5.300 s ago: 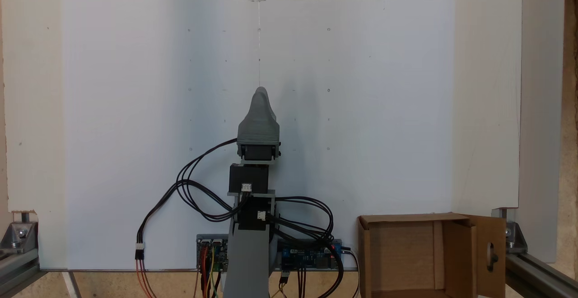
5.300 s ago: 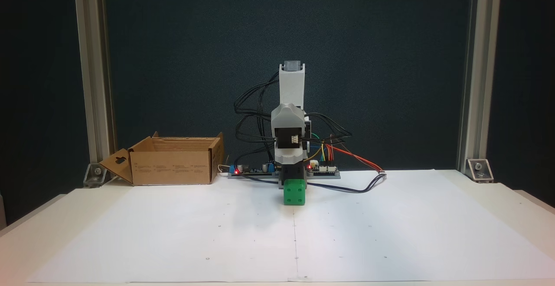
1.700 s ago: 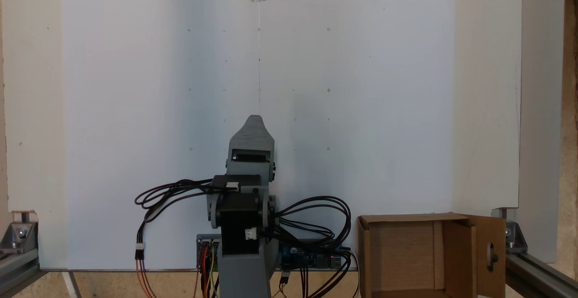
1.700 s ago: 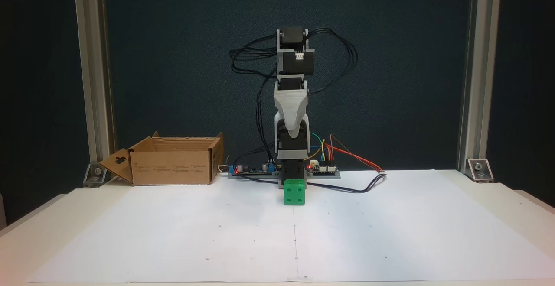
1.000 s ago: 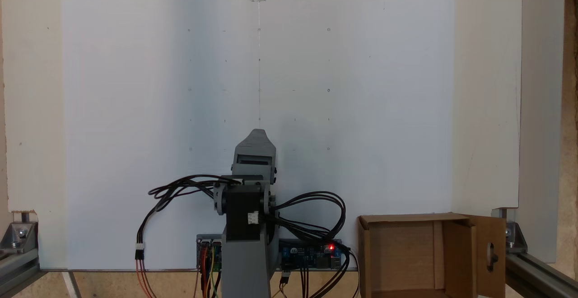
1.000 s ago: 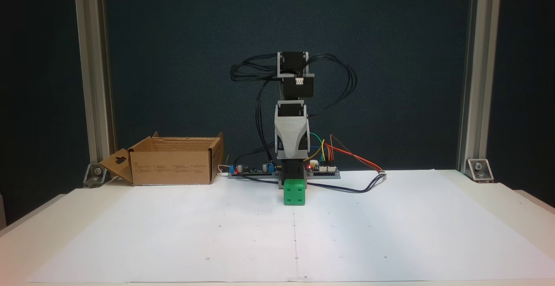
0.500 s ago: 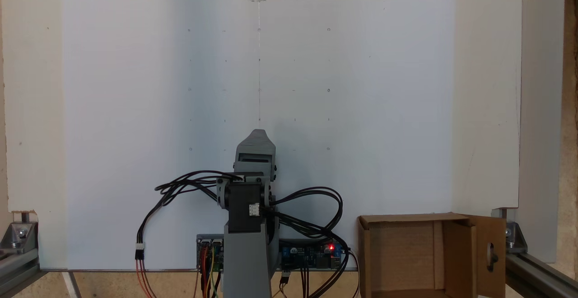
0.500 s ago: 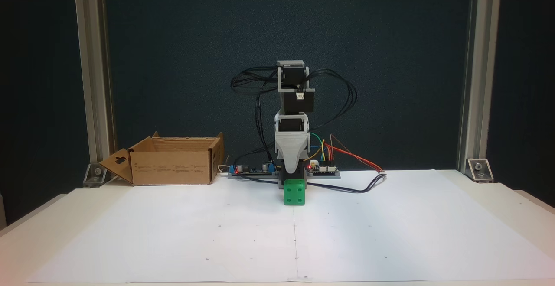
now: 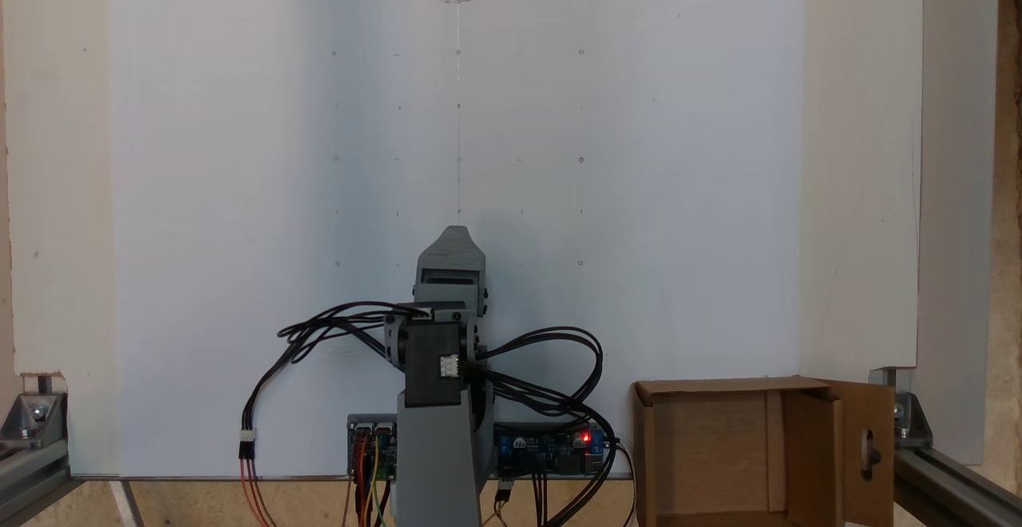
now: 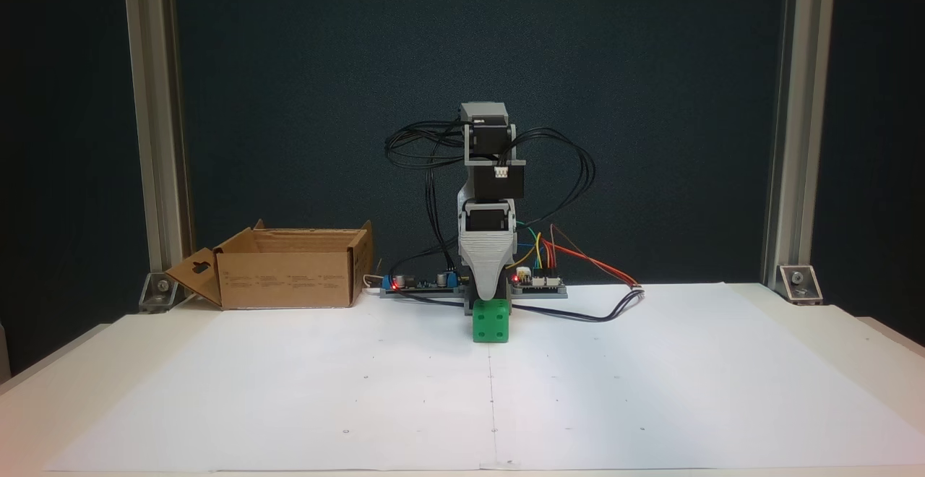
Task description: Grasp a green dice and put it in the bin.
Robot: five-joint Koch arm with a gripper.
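The green dice (image 10: 491, 321) sits on the white paper just in front of the arm's base. My grey gripper (image 10: 488, 293) points straight down, its tip right at the dice's top edge. Its jaws stand one behind the other, so only one tapered tip shows and its state is unclear. From above, the gripper (image 9: 456, 234) covers the dice. The bin (image 10: 287, 277) is a brown cardboard box at the left rear of the table, its flap with the oval hole folded outward. In the top-down fixed view the bin (image 9: 648, 447) stands at the lower right, open.
Circuit boards (image 10: 538, 283) with red lights and looping black cables (image 10: 578, 312) lie beside the arm's base. Aluminium posts (image 10: 788, 137) stand at the rear corners. The white paper sheet (image 10: 650, 390) covers the table in front.
The gripper has come down from well above the dice until its tip reaches the dice's top. The upper arm has tilted forward. Dice and bin have not moved.
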